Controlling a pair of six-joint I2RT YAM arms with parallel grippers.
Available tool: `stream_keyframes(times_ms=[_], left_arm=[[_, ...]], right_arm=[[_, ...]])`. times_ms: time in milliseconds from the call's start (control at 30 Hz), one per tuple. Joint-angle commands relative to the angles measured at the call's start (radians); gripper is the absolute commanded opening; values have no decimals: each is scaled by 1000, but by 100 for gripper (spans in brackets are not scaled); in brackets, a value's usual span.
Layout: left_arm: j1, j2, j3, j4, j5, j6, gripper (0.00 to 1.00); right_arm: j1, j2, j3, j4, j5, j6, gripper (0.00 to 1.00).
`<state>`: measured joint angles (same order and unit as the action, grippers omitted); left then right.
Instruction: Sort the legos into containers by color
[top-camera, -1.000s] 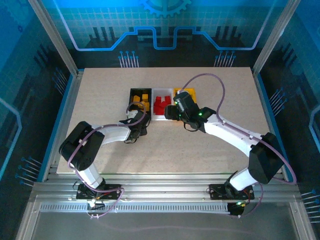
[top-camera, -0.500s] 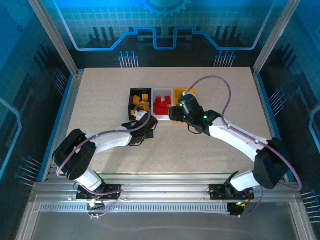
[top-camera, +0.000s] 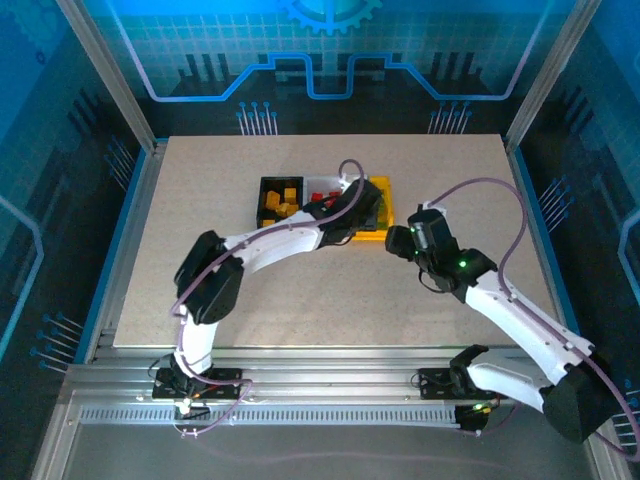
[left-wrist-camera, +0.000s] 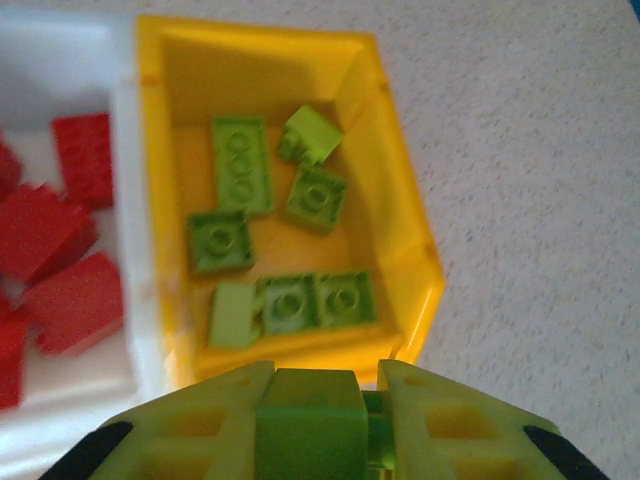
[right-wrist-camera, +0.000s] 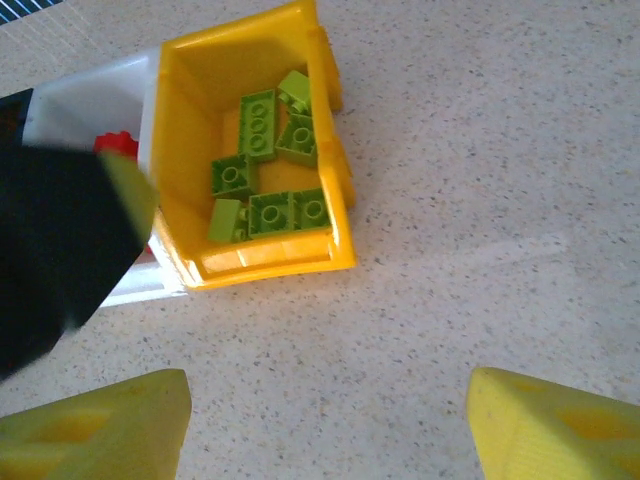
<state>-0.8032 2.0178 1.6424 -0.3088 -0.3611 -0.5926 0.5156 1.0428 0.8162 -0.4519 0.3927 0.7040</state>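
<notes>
From the overhead camera I see the three joined bins sitting on the bench (top-camera: 200, 300), around the middle of its width and nearer its far edge than its near one. Leftmost is the black bin (top-camera: 262, 205), with yellow-orange bricks (top-camera: 284, 199) inside. Next to it is the white bin (left-wrist-camera: 135, 300), which holds the red bricks (left-wrist-camera: 75, 300). At the right end of the row is the yellow bin (left-wrist-camera: 405, 240), and several lime-green bricks (left-wrist-camera: 315, 198) lie loose on its floor, some flat with hollow undersides up and a couple tipped on edge. My left arm reaches across the row, and the left end effector (left-wrist-camera: 315, 378) hangs over the near wall of the yellow bin, its fingers clamped narrow on one held green brick (left-wrist-camera: 308, 425), which sits squarely between them above the bin's rim. Further right, the right end effector (right-wrist-camera: 330, 410) hovers over bare bench just beside the yellow bin's right side, toward the near edge. Its fingers (right-wrist-camera: 100, 430) are spread wide with nothing between them, and below them I see only speckled bench surface.
</notes>
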Motion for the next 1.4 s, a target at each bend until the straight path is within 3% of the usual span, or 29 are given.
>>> stream_keyframes(times_ms=[0,100,167,300,467,633,833,967,1033,1167,1200,1367], left_arm=[[6,102,148,-83,-16,51,20],[29,184,247,-116,-24,35,21],[39,220,289,-118,-10,30,28],[28,236,346,-107,21,53,59],[19,59,208,-25,-4,73,99],[22,-283,-135,122,-70,98,99],[53,-707,-588,276,-273,210,99],[186,-948,-815,309,-325,333,99],[309,-1019,-907,313,-348,381,99],[516,-1001,-1053,402,-292,485,99],[537,-961,-1081,463,-326,499,99],[600,-708,-1116,769,-263,655,99]], right_arm=[[-20,-50,-22,-54,21,18,75],[-23,-79,-29,-65,14,21,74],[-26,-90,-32,-70,10,19,75],[-28,-96,-31,-66,-7,7,76],[-30,-98,-34,-32,-35,-7,81],[-29,-96,-24,0,-34,-42,83],[-21,-96,-25,5,80,-52,100],[-20,-107,-66,45,139,-9,100],[-21,-105,-80,59,166,15,100],[-32,-64,-74,71,162,-3,100],[-38,-47,-59,49,174,7,100],[-72,27,-6,-45,206,17,100]])
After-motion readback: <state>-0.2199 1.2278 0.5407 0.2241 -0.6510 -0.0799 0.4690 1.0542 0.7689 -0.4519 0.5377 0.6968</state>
